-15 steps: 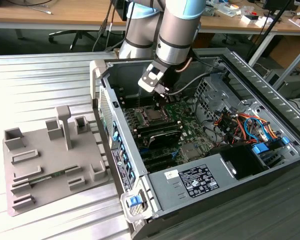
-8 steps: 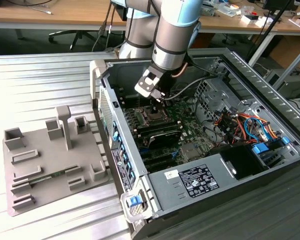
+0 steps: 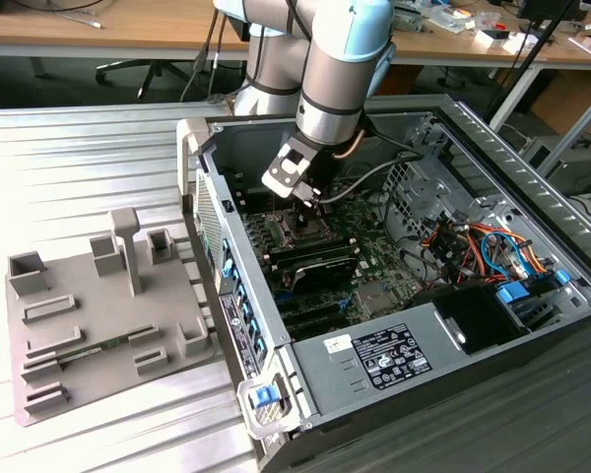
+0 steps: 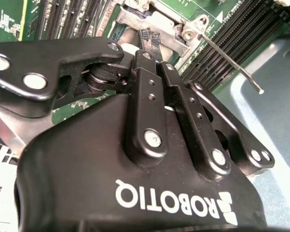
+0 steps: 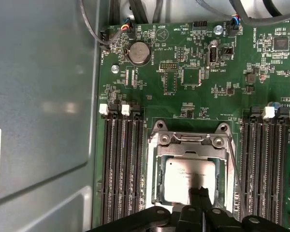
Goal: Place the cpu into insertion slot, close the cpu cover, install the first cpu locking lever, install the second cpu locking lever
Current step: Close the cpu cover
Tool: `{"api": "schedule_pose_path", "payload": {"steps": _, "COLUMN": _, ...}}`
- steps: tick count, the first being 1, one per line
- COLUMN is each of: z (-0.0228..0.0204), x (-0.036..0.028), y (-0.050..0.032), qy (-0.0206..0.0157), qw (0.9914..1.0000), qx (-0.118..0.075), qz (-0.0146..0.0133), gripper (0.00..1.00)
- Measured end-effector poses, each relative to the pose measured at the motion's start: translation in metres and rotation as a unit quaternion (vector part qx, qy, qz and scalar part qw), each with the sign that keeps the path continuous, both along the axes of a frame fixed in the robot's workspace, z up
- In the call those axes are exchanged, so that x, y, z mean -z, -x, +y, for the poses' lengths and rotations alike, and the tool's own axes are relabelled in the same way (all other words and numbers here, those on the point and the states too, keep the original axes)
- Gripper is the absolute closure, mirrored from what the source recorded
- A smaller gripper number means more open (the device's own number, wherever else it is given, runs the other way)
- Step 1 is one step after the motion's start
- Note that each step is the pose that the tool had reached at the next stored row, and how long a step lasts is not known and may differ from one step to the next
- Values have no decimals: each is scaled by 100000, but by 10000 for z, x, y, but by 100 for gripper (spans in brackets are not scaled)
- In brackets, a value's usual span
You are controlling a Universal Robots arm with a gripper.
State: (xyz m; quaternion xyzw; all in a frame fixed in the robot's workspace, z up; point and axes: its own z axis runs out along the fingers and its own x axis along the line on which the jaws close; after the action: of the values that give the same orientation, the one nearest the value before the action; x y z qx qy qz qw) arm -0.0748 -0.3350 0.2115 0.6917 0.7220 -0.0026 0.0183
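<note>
Chip lay flat on green board, hinged frame around it. Your tool: fingertips pressed together, pinching nothing, tips at chip's edge. Wire lever loose beside frame. Judged: step wanted you pressing straight down, lightly, clear of lever.

The cpu is gleaming silvery-grey against the green circuit board, with black memory slots running alongside. The end effector is showing matte black, the arm silver and pale blue, the cables orange and blue.

Robotics lab, workbenches, opened computer case
</note>
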Motion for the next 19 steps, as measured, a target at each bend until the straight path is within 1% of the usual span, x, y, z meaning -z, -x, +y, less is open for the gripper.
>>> {"api": "schedule_pose_path", "payload": {"steps": 9, "z": 0, "x": 27, "y": 0, "qy": 0, "qw": 100000, "qx": -2, "qz": -1, "gripper": 89}}
{"api": "schedule_pose_path", "payload": {"steps": 14, "z": 0, "x": 27, "y": -5, "qy": 76, "qw": 100000, "qx": 3, "qz": 0, "gripper": 89}}
{"api": "schedule_pose_path", "payload": {"steps": 16, "z": 1, "x": 1, "y": -20, "qy": 63, "qw": 100000, "qx": -1, "qz": -8, "gripper": 89}}
{"api": "schedule_pose_path", "payload": {"steps": 19, "z": 0, "x": -86, "y": -52, "qy": 71, "qw": 100000, "qx": 3, "qz": 1, "gripper": 89}}
